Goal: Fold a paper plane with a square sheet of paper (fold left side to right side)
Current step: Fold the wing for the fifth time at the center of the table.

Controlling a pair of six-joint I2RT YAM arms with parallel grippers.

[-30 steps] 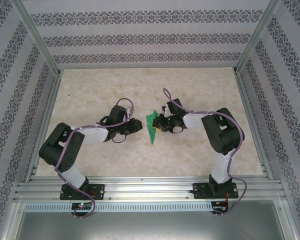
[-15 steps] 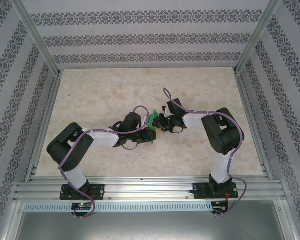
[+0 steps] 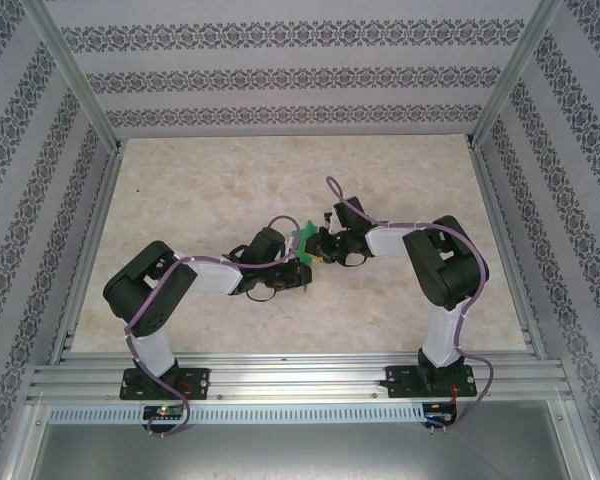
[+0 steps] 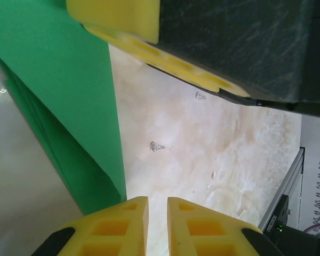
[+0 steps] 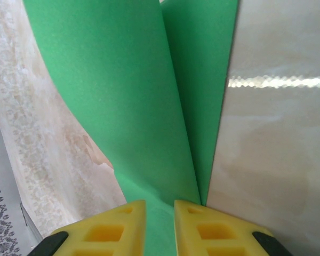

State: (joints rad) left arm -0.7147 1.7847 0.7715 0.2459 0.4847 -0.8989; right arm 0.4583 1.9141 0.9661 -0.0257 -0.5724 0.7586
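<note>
1. Location: the square sheet of paper point(image 3: 302, 232) sits near the middle of the table point(image 3: 410, 180), about midway between its left and right edges. It stands up off the surface instead of lying flat.
2. Work done: the sheet is doubled over. The right wrist view shows two green panels meeting along a crease. The left wrist view shows several green edges stacked one behind another. From this I judge that at least one fold is in place.
3. Work left: no pointed nose and no wings can be seen. The panels curve and stand apart, so the crease does not look pressed flat. I judge that most of the shaping is yet to come.
4. Left gripper point(image 4: 157, 202): the jaws are almost together, leaving a thin slit. Bare table shows through the slit and nothing lies between the jaws. The lower corner of the sheet reaches the tip of one finger point(image 4: 112, 224). I cannot tell whether it touches the finger or only passes in front of it.
5. Right gripper point(image 5: 160, 205): the jaws are drawn close and green paper runs down into the slit between them. I judge this gripper to be still part open around the sheet at its folded end, not yet clamped on it. In the left wrist view one of its fingers point(image 4: 122, 21) lies just beside the upper part of the sheet, facing the left gripper.
</note>
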